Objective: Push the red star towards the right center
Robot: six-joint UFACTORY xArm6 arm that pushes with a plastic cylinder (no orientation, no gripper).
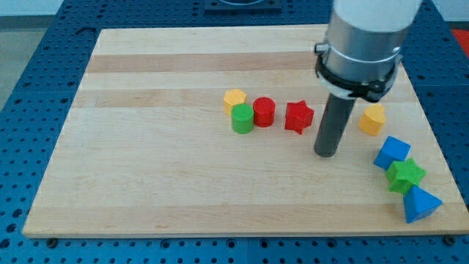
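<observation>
The tip (pixel 325 154) rests on the board (pixel 146 183), free of every block, just right of and below the red star (pixel 299 116) near centre. Approach step: pushing rightward likely requires repositioning to the star's left.

We are seeing a yellow block (pixel 234 97), green cylinder (pixel 242 118) and red cylinder (pixel 264 111) clustering mid-surface (pixel 146 147). Lying toward the view's right are a yellow block (pixel 372 118), blue cube (pixel 393 152), green star (pixel 405 175) and blue pyramid (pixel 421 203).
</observation>
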